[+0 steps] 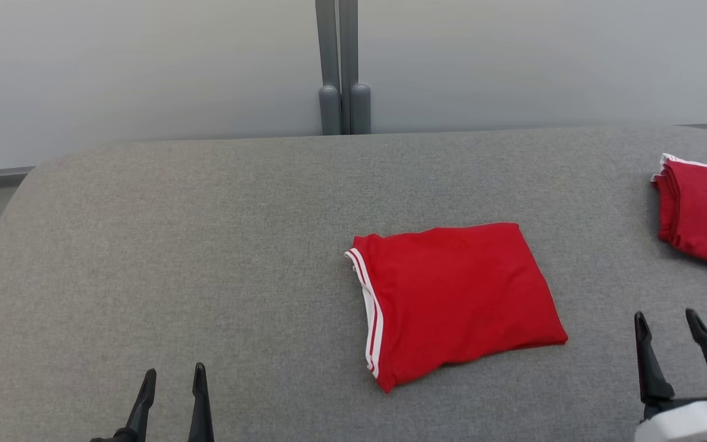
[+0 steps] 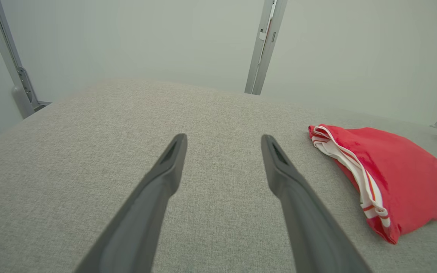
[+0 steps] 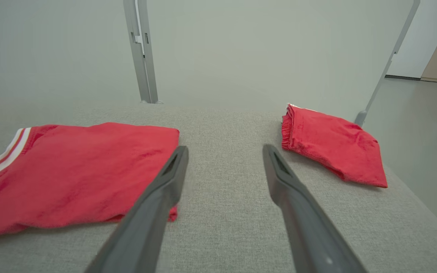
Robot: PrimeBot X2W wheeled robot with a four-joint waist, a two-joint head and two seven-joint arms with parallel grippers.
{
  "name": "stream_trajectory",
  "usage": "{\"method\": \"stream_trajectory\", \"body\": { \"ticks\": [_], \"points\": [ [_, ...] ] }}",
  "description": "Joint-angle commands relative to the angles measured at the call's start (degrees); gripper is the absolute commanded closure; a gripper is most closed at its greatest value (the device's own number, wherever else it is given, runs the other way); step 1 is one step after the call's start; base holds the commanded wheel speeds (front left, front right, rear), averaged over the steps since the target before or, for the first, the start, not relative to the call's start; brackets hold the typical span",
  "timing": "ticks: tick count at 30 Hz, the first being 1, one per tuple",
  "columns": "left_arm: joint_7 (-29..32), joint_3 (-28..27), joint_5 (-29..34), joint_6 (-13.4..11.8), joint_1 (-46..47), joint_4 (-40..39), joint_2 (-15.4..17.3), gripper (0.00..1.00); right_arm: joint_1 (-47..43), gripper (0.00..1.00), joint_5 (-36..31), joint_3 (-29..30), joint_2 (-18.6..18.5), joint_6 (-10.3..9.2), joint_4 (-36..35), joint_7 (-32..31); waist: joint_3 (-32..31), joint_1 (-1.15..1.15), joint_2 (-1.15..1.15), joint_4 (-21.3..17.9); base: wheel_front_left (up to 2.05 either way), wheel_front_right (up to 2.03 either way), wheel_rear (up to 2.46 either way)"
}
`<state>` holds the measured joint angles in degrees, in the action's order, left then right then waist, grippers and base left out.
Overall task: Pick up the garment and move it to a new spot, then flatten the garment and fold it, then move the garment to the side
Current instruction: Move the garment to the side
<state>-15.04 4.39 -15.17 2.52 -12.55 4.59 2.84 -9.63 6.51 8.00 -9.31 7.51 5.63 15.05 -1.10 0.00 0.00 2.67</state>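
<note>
Head view has the folded red garment (image 1: 458,301) lying flat on the grey desk (image 1: 206,245), right of the middle and closer to the near edge than to the far one. It is a rough rectangle. Its long axis runs across the desk from my left to my right and is slightly skewed, so the right end sits a little nearer the far edge. The white-striped hem is the short side and faces the desk's left edge; the plain red folded side faces the right edge.

My left pincer (image 1: 175,369) hangs over bare cloth by the near edge, well apart from the garment. Its fingers are spread wide with nothing between them. My right pincer (image 1: 665,314) is near the desk's right edge, just beside the garment's near right corner without touching it. It too is wide apart and empty.

Right wrist view puts the garment's plain right end just beside my left-hand finger (image 3: 165,185), with grey cloth showing between the two tips.

A second folded red piece (image 1: 706,215) lies at the desk's far right corner, apart from the garment. A grey post (image 1: 342,92) rises behind the far edge.
</note>
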Motion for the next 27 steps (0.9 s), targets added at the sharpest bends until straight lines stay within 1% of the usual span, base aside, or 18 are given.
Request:
{"method": "stream_trajectory", "body": {
  "ticks": [1,4,6,7,9,11,12,16,20,22,24,25,26,27],
  "points": [
    [-0.2,0.1,-0.1,0.4,0.3,0.2,0.1,0.0,2.7,0.0,0.8,-0.3,-0.7,-0.05,-1.3,0.1,0.3,0.0,0.0,-0.2,0.0,0.0,0.0],
    [-0.2,0.5,0.5,1.0,0.9,0.1,0.1,0.0,6.3,0.0,3.6,-2.8,-2.5,-0.05,-0.4,0.1,1.3,0.0,0.0,-0.6,0.0,0.0,0.0],
    [-0.2,0.7,0.8,1.2,1.8,0.1,0.1,0.0,9.9,0.0,5.5,-6.6,-5.4,-0.05,2.7,0.0,2.3,0.0,0.0,-0.5,0.0,0.0,0.0],
    [-0.2,0.7,0.9,1.2,2.3,0.1,0.1,0.0,12.1,0.0,6.6,-8.7,-6.6,-0.05,4.4,-1.5,3.1,0.0,0.0,-0.5,0.0,0.0,0.0],
    [-0.2,1.1,1.1,1.4,3.2,0.2,0.1,0.0,17.7,0.0,9.7,-13.8,-8.9,-0.05,8.4,-7.4,4.9,0.0,0.0,-0.7,0.0,0.0,0.0],
    [-0.2,2.0,1.3,1.8,4.0,0.3,0.1,0.0,23.0,0.0,10.8,-17.5,-11.3,-0.07,12.8,-14.5,6.7,0.0,0.0,-0.5,0.0,0.0,0.0],
    [-0.2,2.5,1.4,2.0,4.8,0.2,0.1,0.0,25.7,0.0,12.1,-19.9,-11.4,-0.07,14.9,-17.8,7.7,0.0,0.0,-0.1,0.0,0.0,0.0],
    [-0.2,3.6,1.4,1.9,7.4,-0.3,0.1,0.0,34.4,0.0,14.6,-24.2,-11.5,-0.07,23.8,-25.3,11.5,0.0,0.0,2.0,0.0,0.0,0.0],
    [-0.2,5.0,1.2,1.7,9.1,-0.6,0.1,0.0,38.9,0.0,18.3,-27.0,-11.0,-0.07,31.4,-29.3,13.2,0.0,0.0,4.9,0.0,0.0,0.0],
    [-0.2,5.6,1.5,1.6,9.3,-0.3,0.1,0.0,39.9,0.0,19.5,-28.4,-11.3,-0.07,34.6,-30.6,13.3,0.0,0.0,6.0,0.0,0.0,0.0],
    [-0.2,5.5,1.7,1.3,9.2,-0.2,0.1,0.0,40.2,0.0,22.1,-29.2,-10.2,-0.07,37.2,-31.7,13.1,0.0,0.0,6.7,0.0,0.0,0.0],
    [-0.2,5.4,1.7,1.2,9.1,-0.2,0.1,0.0,40.4,0.25,23.4,-29.6,-9.9,-0.03,37.6,-31.4,13.0,0.0,0.0,6.9,0.0,0.0,0.0],
    [-0.2,5.4,1.7,1.0,8.9,-0.2,0.1,0.0,40.8,1.0,25.1,-29.8,-9.7,-0.02,37.9,-30.7,12.9,0.0,0.0,6.9,0.0,0.0,0.0],
    [-0.2,5.3,1.7,1.0,8.9,-0.3,0.1,0.0,41.4,1.0,26.4,-29.5,-9.9,-0.02,37.8,-29.7,12.8,0.0,0.0,6.9,0.0,0.0,0.0]
  ]
}}
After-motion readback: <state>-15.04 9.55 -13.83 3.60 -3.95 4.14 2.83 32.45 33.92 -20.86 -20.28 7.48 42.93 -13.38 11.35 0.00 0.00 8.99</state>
